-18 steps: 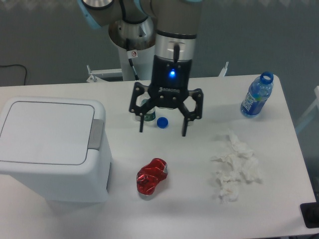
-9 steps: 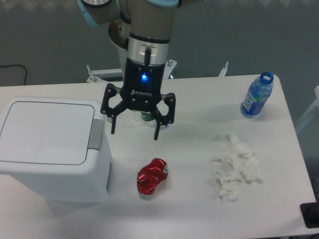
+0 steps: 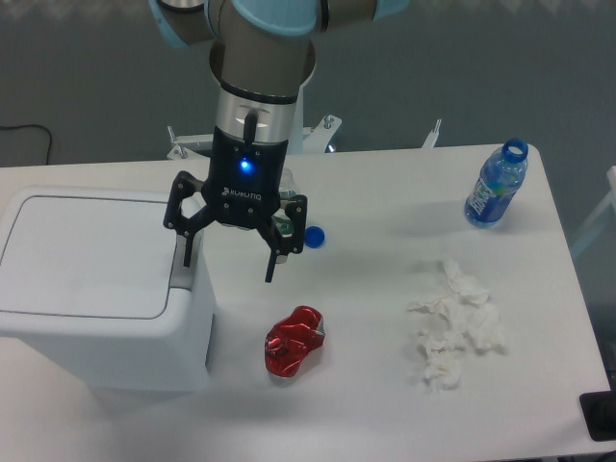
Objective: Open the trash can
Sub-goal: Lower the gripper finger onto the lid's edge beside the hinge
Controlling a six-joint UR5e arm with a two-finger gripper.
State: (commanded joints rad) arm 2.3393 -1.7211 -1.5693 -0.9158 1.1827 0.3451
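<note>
1. Leftmost, we see the large white boxy plastic trash can point(image 3: 96, 289) standing at the left end of the white surface point(image 3: 385, 404), with its flat hinged lid point(image 3: 87, 252) down and flush, so the opening is not yet done.
2. Along the lid's right edge sits the grey rectangular push tab point(image 3: 183, 271), and we judge that pressing it is the step that remains.
3. Just right of the bin, the black two-finger tool point(image 3: 231, 262) hangs with its fingers spread wide and nothing between them.
4. Its left finger point(image 3: 187, 252) points down over the grey tab; we cannot tell whether the tip touches it or hovers just above.
5. Its other finger reaches down over bare surface, clear of the bin.
6. Behind the tool we see a small blue bottle cap point(image 3: 314, 235), and partly hidden by the tool a small clear plastic bottle.
7. Nearer the front lies a crushed red metal can point(image 3: 293, 341), apart from the bin.
8. Further right lies a heap of crumpled white tissue point(image 3: 454, 323).
9. Rightmost, near the far corner, stands a capped blue plastic water bottle point(image 3: 496, 185).
</note>
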